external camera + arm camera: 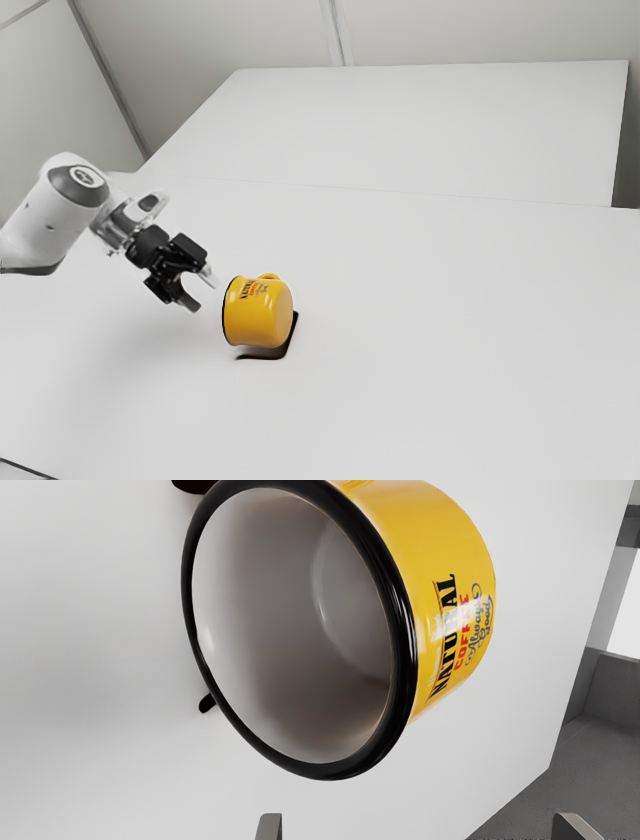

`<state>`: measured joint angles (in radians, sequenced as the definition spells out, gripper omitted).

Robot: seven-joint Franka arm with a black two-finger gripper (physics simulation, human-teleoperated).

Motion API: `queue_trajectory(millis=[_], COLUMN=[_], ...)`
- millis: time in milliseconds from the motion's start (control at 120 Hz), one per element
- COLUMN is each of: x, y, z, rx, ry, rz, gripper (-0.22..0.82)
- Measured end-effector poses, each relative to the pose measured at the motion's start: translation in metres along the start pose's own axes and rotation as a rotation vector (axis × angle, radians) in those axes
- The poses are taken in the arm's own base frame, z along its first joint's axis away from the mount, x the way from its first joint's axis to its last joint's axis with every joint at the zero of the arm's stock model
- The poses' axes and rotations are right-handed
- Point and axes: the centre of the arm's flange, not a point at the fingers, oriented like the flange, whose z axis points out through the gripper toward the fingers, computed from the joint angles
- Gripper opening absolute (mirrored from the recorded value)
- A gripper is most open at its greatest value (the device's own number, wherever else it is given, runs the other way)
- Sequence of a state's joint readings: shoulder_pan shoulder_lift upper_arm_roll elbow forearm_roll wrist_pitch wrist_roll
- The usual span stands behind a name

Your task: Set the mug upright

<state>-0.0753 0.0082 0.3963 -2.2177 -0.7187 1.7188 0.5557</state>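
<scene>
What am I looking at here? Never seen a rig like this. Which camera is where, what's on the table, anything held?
It's a simulated robot: one white jointed arm ending in a black two-finger gripper. The exterior view is from a camera at the arm's side, with the arm coming in from that view's left. The wrist view is from a camera on the arm's hand, so its own fingertips show at the bottom edge. On the pale table is a yellow coffee mug with a black rim, tipped on its side, its mouth toward the gripper. Nothing is held: the fingers are apart, short of the mug.
</scene>
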Motion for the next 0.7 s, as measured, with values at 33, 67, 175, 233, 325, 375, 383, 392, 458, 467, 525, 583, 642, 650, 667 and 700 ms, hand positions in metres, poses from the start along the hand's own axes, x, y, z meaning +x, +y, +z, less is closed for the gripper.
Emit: queue_trajectory(millis=[33,67,175,233,325,375,383,392,458,467,525,583,642,650,667,700], x=[0.002,0.005,0.017,0.025,0.032,0.035,0.035,0.035,0.037,0.037,0.038,0.039,0.040,0.040,0.040,0.040], y=[0.001,0.001,0.004,0.003,0.001,0.003,0.004,0.004,0.007,0.007,0.010,0.014,0.019,0.019,0.021,0.022], z=[0.004,0.007,0.014,0.015,0.022,0.026,0.026,0.027,0.031,0.031,0.035,0.038,0.039,0.039,0.039,0.039], rx=[-0.005,-0.007,0.001,0.006,-0.002,-0.004,-0.004,-0.004,-0.006,-0.007,-0.011,-0.015,-0.017,-0.017,-0.017,-0.018], ry=[0.004,0.009,0.037,0.053,0.071,0.076,0.077,0.078,0.084,0.085,0.088,0.089,0.093,0.093,0.095,0.097], rz=[0.007,0.014,0.040,0.046,0.050,0.060,0.061,0.063,0.073,0.074,0.082,0.092,0.102,0.103,0.105,0.109], gripper=[0.59,0.59,0.59,0.59,0.59,0.59,0.59,0.58,0.57,0.57,0.55,0.52,0.45,0.43,0.41,0.36])
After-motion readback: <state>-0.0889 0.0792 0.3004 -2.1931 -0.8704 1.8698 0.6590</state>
